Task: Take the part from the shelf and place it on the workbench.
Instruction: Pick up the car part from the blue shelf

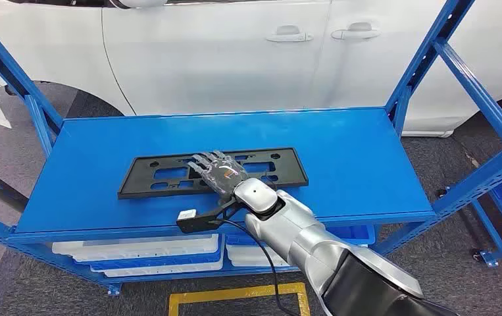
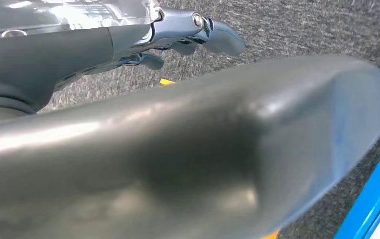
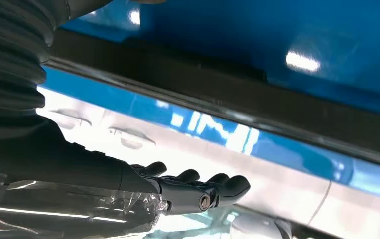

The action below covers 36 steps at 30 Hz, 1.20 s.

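Behind the blue shelf (image 1: pixel 366 164) we see a white car (image 1: pixel 235 52). The black flat part (image 1: pixel 162 178) lies on the shelf top, its middle hidden under our right hand (image 1: pixel 218 172), whose fingers hover spread above it. The left hand (image 2: pixel 197 30) holds nothing.

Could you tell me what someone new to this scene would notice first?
The right hand hovers flat over the middle of the long black part, which lies on the blue shelf. Behind the shelf stands a white car, and white trays sit on the level below.
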Motion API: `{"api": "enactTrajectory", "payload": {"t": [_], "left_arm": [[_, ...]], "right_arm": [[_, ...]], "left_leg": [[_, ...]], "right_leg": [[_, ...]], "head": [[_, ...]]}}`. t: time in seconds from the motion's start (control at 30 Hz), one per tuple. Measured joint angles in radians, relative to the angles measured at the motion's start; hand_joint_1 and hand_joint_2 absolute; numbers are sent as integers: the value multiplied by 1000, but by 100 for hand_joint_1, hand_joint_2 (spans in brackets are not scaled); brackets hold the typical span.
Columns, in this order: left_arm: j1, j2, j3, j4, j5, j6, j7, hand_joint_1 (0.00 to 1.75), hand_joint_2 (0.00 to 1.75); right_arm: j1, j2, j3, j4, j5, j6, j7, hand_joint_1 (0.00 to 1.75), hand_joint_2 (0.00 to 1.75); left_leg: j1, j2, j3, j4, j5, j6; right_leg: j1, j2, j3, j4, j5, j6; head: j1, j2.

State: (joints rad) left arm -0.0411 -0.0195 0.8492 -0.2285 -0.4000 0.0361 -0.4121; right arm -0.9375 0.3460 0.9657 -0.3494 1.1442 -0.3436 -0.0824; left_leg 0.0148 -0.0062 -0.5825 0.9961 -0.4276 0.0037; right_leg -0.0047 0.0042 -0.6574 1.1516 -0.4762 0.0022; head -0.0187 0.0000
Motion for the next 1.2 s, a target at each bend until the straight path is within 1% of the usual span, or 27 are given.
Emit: {"api": "enactTrajectory", "payload": {"t": [0.07,0.1,0.13,0.23,0.3,0.33,0.37,0.4,0.43,0.47,0.5,0.53,0.57,0.6,0.63,0.73,0.77,0.8,0.83,0.9,0.93,0.97,1.0,1.03,1.1,1.13,1.2], "left_arm": [[0,-2,0,0,-2,-1,-3,0,0],[-1,-3,1,0,-3,-2,-7,0,0],[-1,-4,1,0,-4,-3,-10,0,0],[-1,-5,3,1,-7,-6,-20,0,0],[-2,-6,4,1,-10,-8,-26,0,0],[-2,-6,5,1,-12,-9,-28,0,0],[-1,-5,6,1,-14,-9,-28,0,0],[-1,-5,7,1,-16,-9,-28,0,0],[0,-4,7,1,-18,-9,-28,0,0],[0,-4,7,1,-19,-9,-28,0,0],[0,-3,8,1,-19,-8,-28,0,0],[0,-2,8,1,-20,-8,-29,0,0],[-1,-1,9,1,-21,-8,-30,0,0],[-2,0,10,1,-21,-8,-30,0,0],[-4,0,12,1,-22,-8,-31,0,0],[-3,0,14,1,-23,-8,-33,0,0],[-3,0,14,1,-24,-9,-35,0,0],[-4,0,14,1,-26,-10,-39,0,0],[-5,0,14,1,-28,-11,-43,0,0],[-6,0,14,1,-33,-14,-50,0,0],[-6,0,14,1,-36,-16,-54,0,0],[-6,0,14,1,-38,-20,-60,0,0],[-6,0,14,1,-42,-24,-71,0,0],[-6,-1,14,1,-45,-29,-86,0,0],[-7,-2,13,1,-54,-43,-121,0,0],[-7,-3,13,1,-56,-49,-135,0,0],[-7,-4,13,1,-58,-57,-149,0,0]], "right_arm": [[0,1,0,-4,7,-7,4,0,175],[1,2,1,-8,13,-13,9,0,175],[3,3,1,-11,20,-16,16,0,175],[7,5,4,-14,40,-11,53,0,175],[6,7,5,-11,50,-4,76,0,175],[6,7,5,-7,53,2,85,0,175],[6,7,5,-2,56,9,91,6,175],[7,5,5,4,59,19,98,39,175],[7,2,5,11,61,30,105,72,175],[8,-1,5,18,63,41,113,104,175],[8,-5,5,24,65,51,119,131,175],[7,-8,5,28,68,61,123,136,175],[6,-11,5,31,70,69,126,145,175],[5,-13,5,34,71,75,127,156,175],[5,-16,5,38,73,79,128,167,175],[3,-21,5,46,76,84,130,175,175],[1,-22,5,47,79,88,131,175,175],[-2,-23,5,49,83,91,133,175,175],[-3,-25,5,50,89,95,135,175,175],[-2,-28,5,53,97,98,139,175,175],[-1,-29,5,54,99,100,141,175,175],[-1,-30,5,55,101,100,141,175,175],[-1,-31,5,56,102,100,140,175,175],[-1,-31,5,56,104,98,139,175,175],[-3,-30,4,55,104,88,133,175,175],[-4,-30,4,55,104,83,130,175,175],[-4,-30,2,55,101,73,123,175,175]], "left_leg": [[-3,0,-1,3,-2,-4],[-5,-1,-3,5,-4,-8],[-6,-1,-4,6,-4,-13],[-3,0,-5,7,-8,-31],[-1,1,-27,60,-43,-42],[0,1,-53,118,-74,-47],[0,1,-86,187,-105,-52],[1,1,-115,248,-126,-55],[2,1,-131,281,-130,-57],[3,1,-128,272,-114,-58],[4,2,-106,224,-82,-57],[5,2,-71,150,-45,-55],[4,2,-36,81,-20,-51],[2,2,-11,30,-5,-44],[0,2,2,3,-2,-38],[-2,1,4,-5,-1,-18],[0,2,5,-9,1,-11],[3,3,7,-13,4,-5],[3,3,7,-14,5,-1],[2,4,6,-13,4,3],[2,3,6,-11,4,3],[1,3,6,-10,3,3],[1,2,6,-7,2,2],[1,1,7,-5,0,0],[-2,-1,5,1,-4,-7],[-3,-2,4,3,-5,-12],[-4,-2,3,2,-5,-24]], "right_leg": [[3,-1,29,-66,19,-7],[4,-1,50,-114,35,-11],[6,-1,58,-135,38,-13],[5,-1,62,-147,41,-24],[0,-2,67,-157,47,-33],[0,-2,68,-158,47,-34],[0,-3,68,-158,47,-36],[1,-3,68,-158,47,-36],[1,-3,68,-157,46,-36],[1,-2,68,-156,46,-36],[1,-2,69,-155,45,-35],[1,-1,71,-154,44,-33],[3,0,71,-153,42,-30],[4,1,71,-152,42,-26],[5,1,70,-151,42,-21],[4,2,67,-150,41,-4],[4,2,61,-136,30,1],[3,1,47,-102,8,5],[1,1,21,-46,-22,8],[0,1,-45,91,-80,13],[-1,1,-66,133,-88,14],[-1,1,-68,136,-78,14],[-1,1,-49,96,-50,12],[-1,0,-14,27,-15,8],[2,0,47,-101,30,-2],[4,0,61,-132,37,-6],[7,1,63,-142,38,-14]], "head": [[0,0],[0,0],[0,0],[0,0],[-2,0],[-3,0],[-4,0],[-4,0],[-4,0],[-4,0],[-4,0],[-4,0],[-4,0],[-3,0],[-3,0],[-3,0],[-2,0],[-1,0],[-1,0],[0,0],[0,0],[0,0],[0,0],[0,0],[0,0],[0,0],[0,0]]}}
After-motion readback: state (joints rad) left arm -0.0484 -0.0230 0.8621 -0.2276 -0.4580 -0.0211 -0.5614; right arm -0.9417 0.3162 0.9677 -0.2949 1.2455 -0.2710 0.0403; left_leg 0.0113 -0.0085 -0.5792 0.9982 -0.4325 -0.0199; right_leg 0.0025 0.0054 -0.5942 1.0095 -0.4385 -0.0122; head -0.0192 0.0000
